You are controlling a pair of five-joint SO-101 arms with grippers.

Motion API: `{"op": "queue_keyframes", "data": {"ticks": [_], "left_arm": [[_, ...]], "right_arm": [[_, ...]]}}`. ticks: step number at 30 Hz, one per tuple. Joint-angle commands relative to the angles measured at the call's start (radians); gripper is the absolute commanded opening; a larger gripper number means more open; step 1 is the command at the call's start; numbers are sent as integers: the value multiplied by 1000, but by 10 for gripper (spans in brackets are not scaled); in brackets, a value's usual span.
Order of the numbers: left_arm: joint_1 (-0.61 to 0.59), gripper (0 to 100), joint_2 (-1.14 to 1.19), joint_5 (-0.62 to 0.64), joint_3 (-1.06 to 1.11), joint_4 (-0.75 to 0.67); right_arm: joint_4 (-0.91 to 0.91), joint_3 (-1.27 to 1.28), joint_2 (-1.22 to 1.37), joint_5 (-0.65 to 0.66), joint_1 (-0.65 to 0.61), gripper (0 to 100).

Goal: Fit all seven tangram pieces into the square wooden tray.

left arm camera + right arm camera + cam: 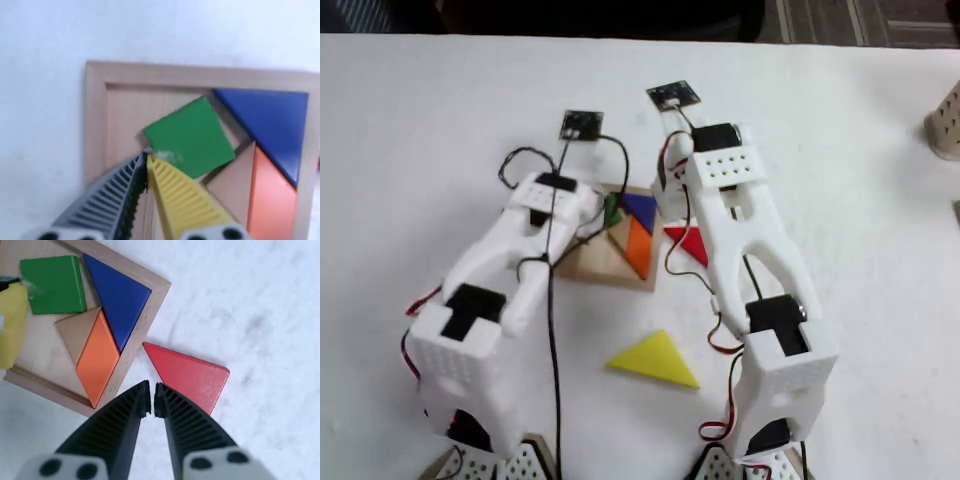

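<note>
I read this as the seating step for the green square (190, 136). It lies askew in the far part of the wooden tray (95, 120), just left of the blue triangle (270, 120), with one corner over the plain wood triangle (232, 175) that sits beside the orange parallelogram (272, 195). My left gripper (146, 160) has its fingers pressed together, tips against the square's edge; it looks like a nudge rather than a pinch. Next I'd turn the square until it lies parallel to the rim and flat. The right gripper (151, 397) hangs nearly closed and empty over the red triangle (192, 375), just right of the tray. The yellow triangle (657, 358) waits nearer, between the arms.
</note>
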Motion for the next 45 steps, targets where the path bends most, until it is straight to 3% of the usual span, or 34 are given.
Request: {"op": "queue_keyframes", "data": {"ticks": [1,13,27,32,39,45], "left_arm": [[25,22,19,-2,-80,6],[105,22,24,0,-86,12],[97,22,22,0,-107,15],[97,22,-35,-12,-101,107],[51,22,-216,-296,97,21],[-36,22,-309,-350,242,-157]], "right_arm": [[-13,-43,-8,-3,8,17],[-13,-43,-8,-2,8,17],[-15,-43,-8,-2,8,17],[10,-43,-16,-2,13,17],[125,-41,-54,-8,39,17],[114,112,-176,-8,153,16]]}}
